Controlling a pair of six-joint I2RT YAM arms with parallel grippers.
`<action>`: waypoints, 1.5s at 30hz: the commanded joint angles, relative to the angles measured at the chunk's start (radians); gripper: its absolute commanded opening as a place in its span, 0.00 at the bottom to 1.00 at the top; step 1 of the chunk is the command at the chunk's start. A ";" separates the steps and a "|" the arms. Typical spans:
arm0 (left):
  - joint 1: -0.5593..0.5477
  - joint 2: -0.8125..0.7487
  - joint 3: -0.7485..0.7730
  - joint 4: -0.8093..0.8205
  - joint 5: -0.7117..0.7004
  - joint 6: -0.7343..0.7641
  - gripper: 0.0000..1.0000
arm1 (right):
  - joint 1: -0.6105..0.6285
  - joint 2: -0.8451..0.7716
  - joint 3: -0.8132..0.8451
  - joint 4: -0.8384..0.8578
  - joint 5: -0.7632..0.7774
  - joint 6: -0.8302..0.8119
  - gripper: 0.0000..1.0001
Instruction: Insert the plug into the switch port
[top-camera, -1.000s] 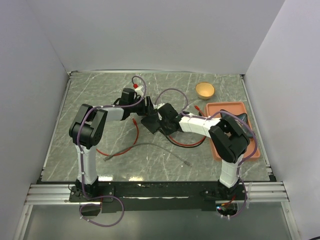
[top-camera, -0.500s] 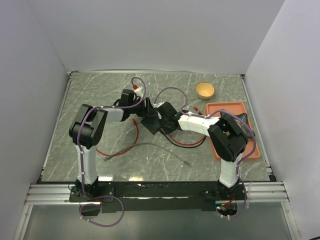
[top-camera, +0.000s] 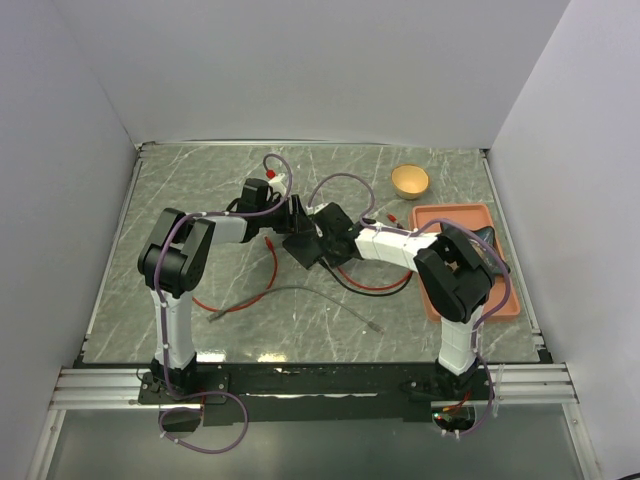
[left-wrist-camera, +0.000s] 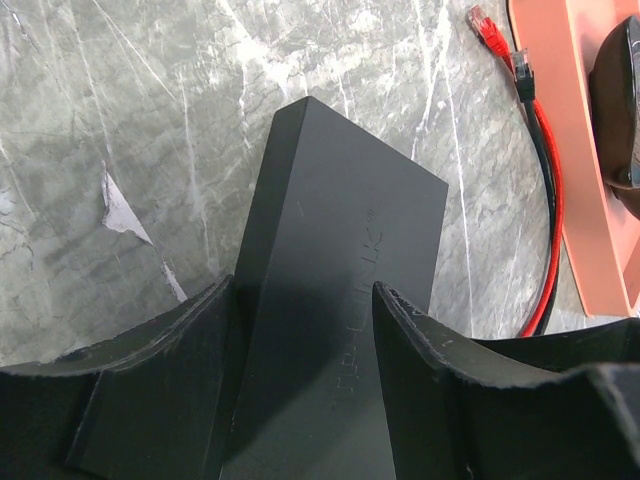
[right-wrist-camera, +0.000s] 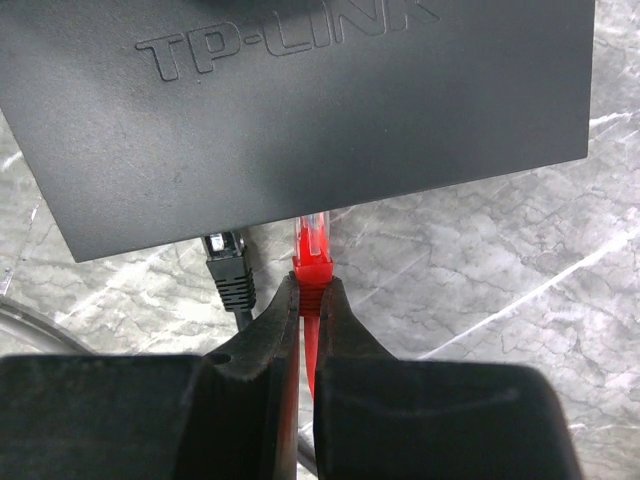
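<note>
The switch (right-wrist-camera: 300, 100) is a flat black box marked TP-LINK, near the table's centre (top-camera: 303, 250). My left gripper (left-wrist-camera: 305, 300) is part open, with the box (left-wrist-camera: 340, 220) between its fingers. My right gripper (right-wrist-camera: 310, 290) is shut on the boot of a red plug (right-wrist-camera: 312, 250). The plug's clear tip meets the box's near long edge and runs just under it. The switch port itself is hidden below that edge. A black plug (right-wrist-camera: 228, 265) sits against the same edge just left of the red one. In the top view the right gripper (top-camera: 325, 240) is pressed up to the box.
An orange tray (top-camera: 450, 210) holding a dark object stands at the right, with a small wooden bowl (top-camera: 410, 181) behind it. Red and black cables (top-camera: 375, 288) loop below the box. A grey cable (top-camera: 300, 292) and another red cable (top-camera: 272, 270) lie front left. A spare red plug (left-wrist-camera: 485, 22) lies near the tray.
My right gripper has slid a little to the left, bringing the red plug up to the box's edge. The left gripper and the box have stayed put.
</note>
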 joint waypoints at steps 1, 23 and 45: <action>-0.006 -0.017 -0.006 0.028 0.048 0.012 0.61 | -0.007 -0.001 0.073 0.031 0.012 0.013 0.00; -0.009 -0.030 -0.041 0.071 0.106 0.015 0.60 | 0.002 0.068 0.130 0.041 -0.041 -0.021 0.00; -0.008 -0.067 -0.044 0.055 0.109 0.046 0.70 | 0.004 0.140 0.275 -0.081 -0.108 -0.154 0.00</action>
